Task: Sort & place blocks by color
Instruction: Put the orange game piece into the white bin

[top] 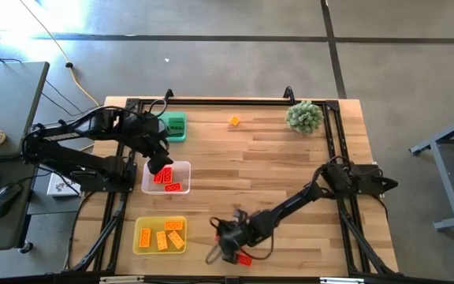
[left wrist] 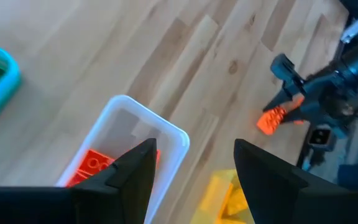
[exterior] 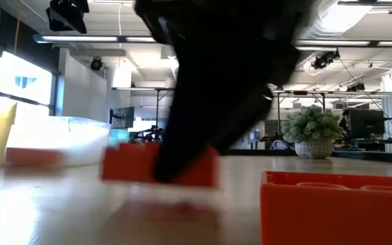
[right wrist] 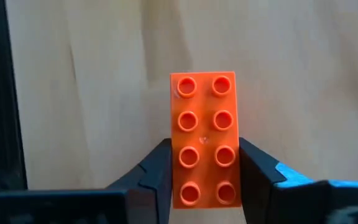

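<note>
A red block (right wrist: 204,138) filled the right wrist view, studs up, its near half pinched between the right gripper's (right wrist: 204,180) two fingers (right wrist: 157,177), which pressed against its long sides. The far half stuck out past the fingertips over bare table (right wrist: 92,74). Seen from above, that right gripper (top: 231,241) sat low at the table's front edge, between the yellow tray (top: 140,225) and the middle of the front rail, with a red block (top: 244,259) showing just in front of it.

The low view gave what the others hid: the dark gripper (exterior: 203,102) holding a red block (exterior: 131,163) just above the tabletop, and a second red block (exterior: 332,207) lying much nearer the lens, blurred. The plant (exterior: 313,136) stood far behind.

The left gripper (top: 158,162) hung over the clear tray (top: 186,170) with its fingers (left wrist: 129,177) spread and nothing between them. Its wrist view looked down into that tray (left wrist: 166,134), where red blocks (left wrist: 92,165) lay, and across to the right arm's block (left wrist: 270,119).

From above, orange-yellow blocks (top: 164,235) lay in the yellow tray, red ones (top: 166,180) in the clear tray. The green tray (top: 176,126) sat behind them, a lone orange-yellow block (top: 235,121) lay near the back edge, and the plant (top: 304,116) stood at the back right.
</note>
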You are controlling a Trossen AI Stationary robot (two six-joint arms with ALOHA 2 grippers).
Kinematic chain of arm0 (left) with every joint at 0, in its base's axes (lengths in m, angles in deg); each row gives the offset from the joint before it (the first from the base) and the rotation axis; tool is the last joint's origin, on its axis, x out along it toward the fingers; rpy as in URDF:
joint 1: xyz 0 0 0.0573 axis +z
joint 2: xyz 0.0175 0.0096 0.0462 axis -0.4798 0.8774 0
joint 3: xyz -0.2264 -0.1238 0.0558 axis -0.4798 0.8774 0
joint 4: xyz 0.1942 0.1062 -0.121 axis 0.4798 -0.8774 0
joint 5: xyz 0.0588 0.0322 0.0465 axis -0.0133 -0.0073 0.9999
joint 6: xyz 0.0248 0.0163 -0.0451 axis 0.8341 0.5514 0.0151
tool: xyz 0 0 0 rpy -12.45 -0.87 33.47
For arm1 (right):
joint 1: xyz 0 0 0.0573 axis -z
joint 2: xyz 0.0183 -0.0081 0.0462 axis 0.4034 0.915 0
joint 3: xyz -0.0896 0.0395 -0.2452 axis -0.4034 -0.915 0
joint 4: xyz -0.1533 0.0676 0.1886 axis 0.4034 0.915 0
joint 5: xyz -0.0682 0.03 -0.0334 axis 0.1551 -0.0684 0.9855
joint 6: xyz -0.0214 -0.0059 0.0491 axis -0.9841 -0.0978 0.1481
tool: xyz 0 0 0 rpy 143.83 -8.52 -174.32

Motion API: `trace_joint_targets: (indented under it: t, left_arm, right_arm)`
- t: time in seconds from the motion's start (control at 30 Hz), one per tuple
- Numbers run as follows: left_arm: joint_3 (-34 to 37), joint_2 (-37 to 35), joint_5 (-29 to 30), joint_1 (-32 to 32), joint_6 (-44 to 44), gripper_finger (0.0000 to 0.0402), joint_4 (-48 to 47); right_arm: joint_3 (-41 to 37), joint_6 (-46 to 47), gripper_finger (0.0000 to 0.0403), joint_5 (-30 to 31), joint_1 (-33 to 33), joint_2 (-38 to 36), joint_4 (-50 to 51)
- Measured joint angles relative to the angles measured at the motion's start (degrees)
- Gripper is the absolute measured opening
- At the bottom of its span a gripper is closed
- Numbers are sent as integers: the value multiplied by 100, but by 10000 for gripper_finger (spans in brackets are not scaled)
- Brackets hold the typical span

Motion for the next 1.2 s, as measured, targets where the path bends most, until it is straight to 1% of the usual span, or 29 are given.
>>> trace_joint_targets:
  t: [0.17, 0.27, 0.43, 0.63, 0.87, 1.0, 1.1, 1.2]
  left_arm:
    - [0, -192, 185, 171, 99, 202, 2]
    - [0, -305, 445, 292, 300, 202, 0]
    - [0, -493, 934, 562, 329, 204, 0]
    - [0, -720, 1487, 781, 299, 203, 1]
    - [0, -943, 1599, 817, 288, 204, 10]
    - [0, -984, 1599, 817, 286, 204, 9]
    - [0, -984, 1600, 817, 288, 203, 11]
    - [0, -982, 1606, 817, 304, 203, 13]
  right_arm:
    - [391, -626, 111, 85, 463, -22, 21]
    - [590, -1039, 111, 95, 808, -22, 8]
    - [822, -1528, 111, 52, 1385, -24, -634]
    - [878, -1471, 111, 70, 1880, -35, -1493]
    - [878, -971, 111, 469, 2291, -35, -2251]
    - [878, -900, 111, 659, 2468, -35, -2667]
    - [878, -811, 111, 617, 2562, -35, -2927]
    - [878, -999, 111, 320, 2628, -8, -3043]
